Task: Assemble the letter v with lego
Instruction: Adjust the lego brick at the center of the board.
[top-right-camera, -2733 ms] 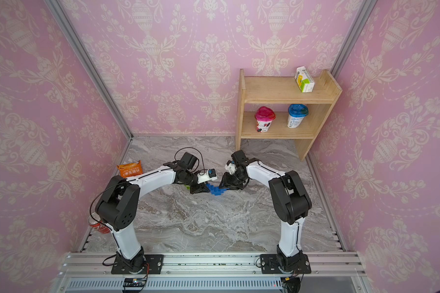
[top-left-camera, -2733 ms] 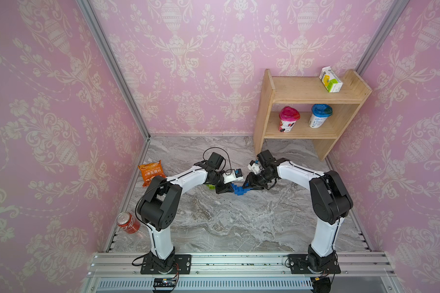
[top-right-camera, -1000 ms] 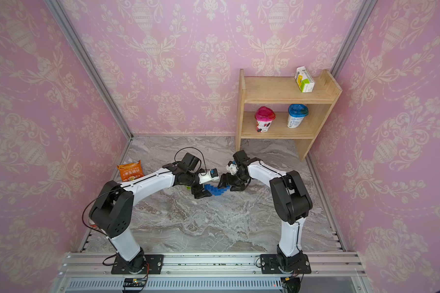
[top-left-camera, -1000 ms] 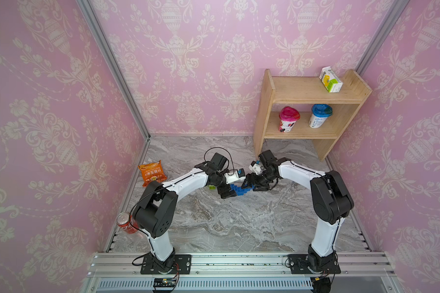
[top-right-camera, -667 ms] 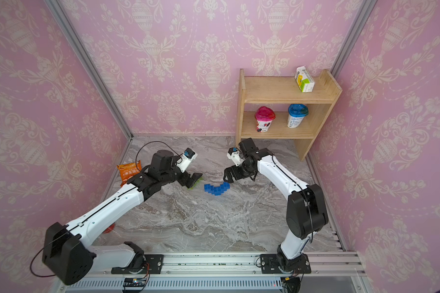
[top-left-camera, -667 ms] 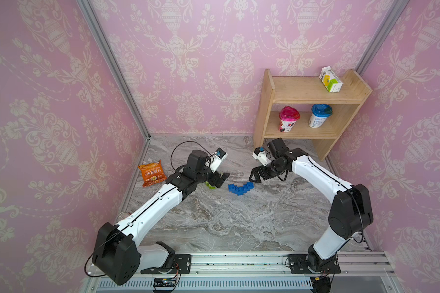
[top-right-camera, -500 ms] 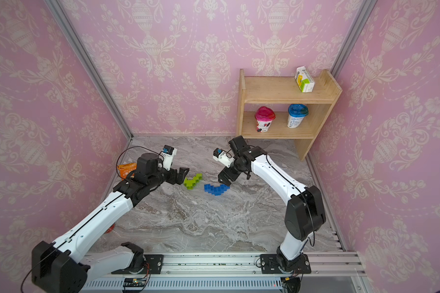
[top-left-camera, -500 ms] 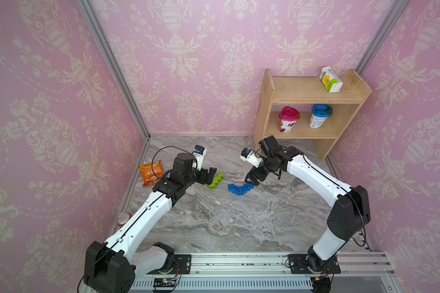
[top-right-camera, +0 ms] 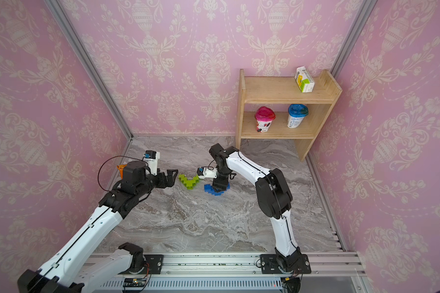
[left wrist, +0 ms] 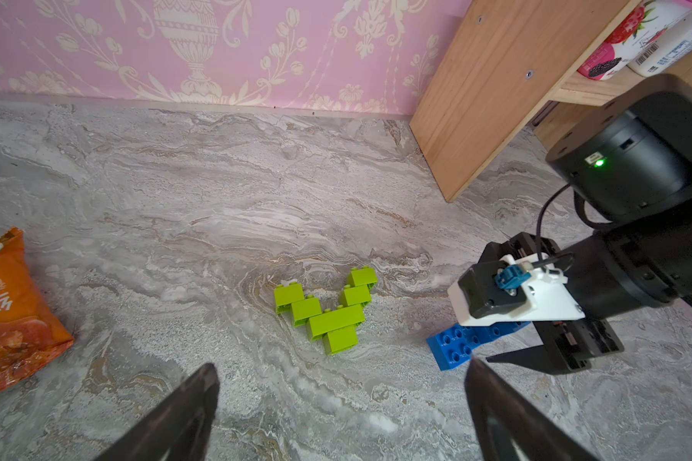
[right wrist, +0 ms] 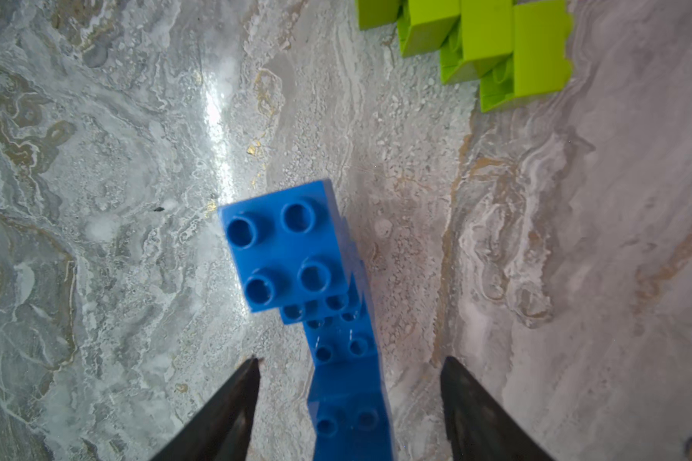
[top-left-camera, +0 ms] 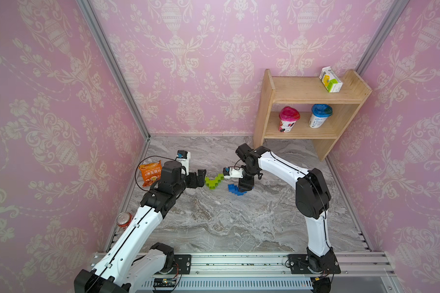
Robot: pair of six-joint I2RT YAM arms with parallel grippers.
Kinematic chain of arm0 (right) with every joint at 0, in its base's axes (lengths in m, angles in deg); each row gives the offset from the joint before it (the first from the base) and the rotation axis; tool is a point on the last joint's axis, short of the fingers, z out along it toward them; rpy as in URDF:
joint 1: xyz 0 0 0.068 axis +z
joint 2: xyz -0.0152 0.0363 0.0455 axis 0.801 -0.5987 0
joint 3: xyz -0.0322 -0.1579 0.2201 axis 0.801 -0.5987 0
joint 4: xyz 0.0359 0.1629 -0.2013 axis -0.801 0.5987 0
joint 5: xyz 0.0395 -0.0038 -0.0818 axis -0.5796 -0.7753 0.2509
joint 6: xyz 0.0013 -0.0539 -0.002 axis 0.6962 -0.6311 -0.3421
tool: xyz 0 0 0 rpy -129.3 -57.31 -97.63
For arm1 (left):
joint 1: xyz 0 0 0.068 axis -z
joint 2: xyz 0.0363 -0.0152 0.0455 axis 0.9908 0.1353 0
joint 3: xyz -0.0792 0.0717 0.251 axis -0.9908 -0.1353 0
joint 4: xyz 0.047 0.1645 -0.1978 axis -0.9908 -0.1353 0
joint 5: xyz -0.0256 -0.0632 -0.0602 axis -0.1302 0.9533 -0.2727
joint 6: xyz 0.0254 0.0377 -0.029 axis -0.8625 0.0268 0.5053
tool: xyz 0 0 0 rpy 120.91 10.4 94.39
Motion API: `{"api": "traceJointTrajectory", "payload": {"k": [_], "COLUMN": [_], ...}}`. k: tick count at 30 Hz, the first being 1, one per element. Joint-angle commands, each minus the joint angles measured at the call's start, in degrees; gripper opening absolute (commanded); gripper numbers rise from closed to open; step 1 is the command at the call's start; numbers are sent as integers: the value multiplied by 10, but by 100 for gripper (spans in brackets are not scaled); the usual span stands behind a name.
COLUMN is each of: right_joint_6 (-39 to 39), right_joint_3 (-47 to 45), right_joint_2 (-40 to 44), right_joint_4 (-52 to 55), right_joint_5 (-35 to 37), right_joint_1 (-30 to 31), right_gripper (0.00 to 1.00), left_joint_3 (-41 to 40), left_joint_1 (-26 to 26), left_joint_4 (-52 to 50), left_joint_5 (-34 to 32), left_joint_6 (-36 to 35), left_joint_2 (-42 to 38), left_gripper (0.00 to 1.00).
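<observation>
- Between the right fingers (right wrist: 228, 411), in the right wrist view: blue lego (right wrist: 284, 247), a stepped run of studded bricks with the studs facing the camera. The fingers are moderately spread, one on each side, with bare stone showing in both gaps. No contact is seen and nothing is held.
- Between the left fingers (left wrist: 184, 415), in the left wrist view: nothing. They are spread wide and empty, aimed toward the green lego (left wrist: 328, 315) but well short of it.
- Green lego: lime bricks joined in two stepped arms that meet at one low brick. It reads as a letter V lying flat on the surface (top-left-camera: 226, 223). Neither arm touches it.
- Blue lego (top-left-camera: 233, 189) (top-right-camera: 209, 189), seen in both top views: just beside the green lego and not touching it, partly hidden beneath the right arm (top-left-camera: 277, 162). Its two stepped arms are joined in a V.
- Progress, as a judgement: a green V looks finished. The blue lego is already a whole V too. Though the fingers straddle the blue piece, it is not in hand.
- Periphery, not in play: orange snack bag (left wrist: 5, 311) and red can (top-left-camera: 123, 220) toward the left wall, and a wooden shelf (top-left-camera: 264, 114) at the back.
</observation>
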Motion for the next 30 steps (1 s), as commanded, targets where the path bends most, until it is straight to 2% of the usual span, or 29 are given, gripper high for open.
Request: {"api": "traceJointTrajectory", "payload": {"k": [1, 20, 21, 23, 26, 28, 30], "right_joint_6": [-14, 1, 2, 4, 8, 10, 10], "right_joint_3": [7, -5, -7, -8, -7, -4, -1], "right_joint_2": [-4, -56, -55, -55, -56, -58, -61], "right_joint_4": [16, 1, -1, -5, -9, -6, -3], "right_joint_5": [-6, -8, -9, -11, -12, -10, -11], "right_joint_1": [5, 6, 6, 6, 6, 6, 6], "right_gripper": [73, 71, 70, 61, 59, 53, 51], "left_joint_3": [-10, -29, -29, -29, -29, -30, -31], "left_joint_1": [-4, -6, -6, -6, -6, -6, -6], "left_joint_4": [2, 15, 15, 14, 14, 15, 15], "left_joint_5": [1, -10, -10, -9, -10, -8, -8], "left_joint_6": [4, -8, -8, -9, -9, -8, -7], "left_joint_2": [0, -23, -25, -26, -29, -29, -31], "left_gripper": [97, 97, 97, 97, 97, 97, 97]}}
